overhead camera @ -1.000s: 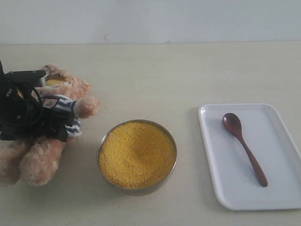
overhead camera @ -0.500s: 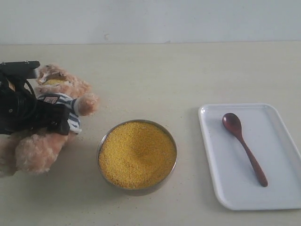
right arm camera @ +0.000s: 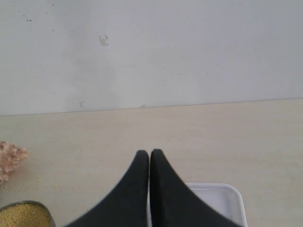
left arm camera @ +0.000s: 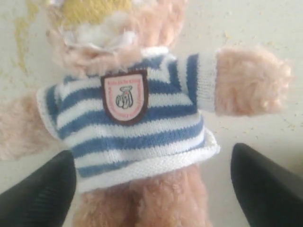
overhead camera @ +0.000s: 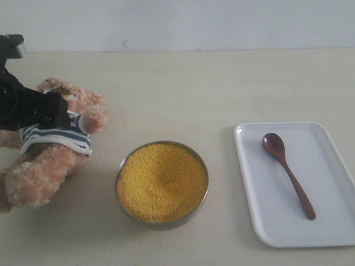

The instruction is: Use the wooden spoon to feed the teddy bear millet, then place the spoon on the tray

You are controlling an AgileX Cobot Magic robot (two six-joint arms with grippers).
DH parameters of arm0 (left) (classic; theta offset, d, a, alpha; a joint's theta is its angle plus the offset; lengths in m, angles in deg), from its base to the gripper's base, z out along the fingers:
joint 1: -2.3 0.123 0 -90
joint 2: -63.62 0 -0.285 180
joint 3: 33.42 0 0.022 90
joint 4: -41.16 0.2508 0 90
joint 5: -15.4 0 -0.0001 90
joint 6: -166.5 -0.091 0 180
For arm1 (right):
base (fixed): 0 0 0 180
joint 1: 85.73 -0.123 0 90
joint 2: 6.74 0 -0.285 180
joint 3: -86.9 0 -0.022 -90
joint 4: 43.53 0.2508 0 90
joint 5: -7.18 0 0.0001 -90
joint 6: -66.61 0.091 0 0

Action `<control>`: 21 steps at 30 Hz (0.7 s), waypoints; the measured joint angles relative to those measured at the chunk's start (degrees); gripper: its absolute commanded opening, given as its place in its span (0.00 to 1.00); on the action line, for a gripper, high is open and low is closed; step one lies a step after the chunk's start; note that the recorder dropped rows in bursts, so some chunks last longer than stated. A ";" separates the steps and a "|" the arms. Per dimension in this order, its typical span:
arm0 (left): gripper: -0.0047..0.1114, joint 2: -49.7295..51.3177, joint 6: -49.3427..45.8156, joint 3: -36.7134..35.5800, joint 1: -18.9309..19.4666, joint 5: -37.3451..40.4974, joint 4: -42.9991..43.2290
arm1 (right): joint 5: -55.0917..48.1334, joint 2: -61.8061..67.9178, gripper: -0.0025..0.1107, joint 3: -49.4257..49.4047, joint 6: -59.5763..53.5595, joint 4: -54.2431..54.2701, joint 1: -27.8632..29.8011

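Spoon [overhead camera: 288, 174]: lying on the tray [overhead camera: 333, 132], right of the millet [overhead camera: 161, 180].
Bear [overhead camera: 52, 149]: tilted, left of the millet.
Your left gripper [left arm camera: 154, 187]: spread wide above bear.
Your right gripper [right arm camera: 149, 160]: pinched together, empty.

Exterior view overlooks the table [overhead camera: 222, 88]; left wrist view shares its teddy bear [overhead camera: 50, 158], close up.

Chest badge [left arm camera: 124, 96] on bear's [left arm camera: 137, 123] striped shirt, small pink lettering around a figure, too blurred to read
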 measured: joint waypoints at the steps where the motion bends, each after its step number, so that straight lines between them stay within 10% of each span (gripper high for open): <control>1: 0.48 -0.96 0.00 0.27 0.00 0.00 0.45 | 0.00 0.00 0.02 0.00 0.00 0.00 0.00; 4: 0.09 -3.64 0.00 0.54 0.00 0.00 1.25 | 0.00 0.00 0.02 0.00 0.00 0.00 0.00; 21: 0.07 -26.15 5.23 -13.53 0.00 -18.08 0.15 | 0.00 0.00 0.02 0.00 0.00 0.00 0.00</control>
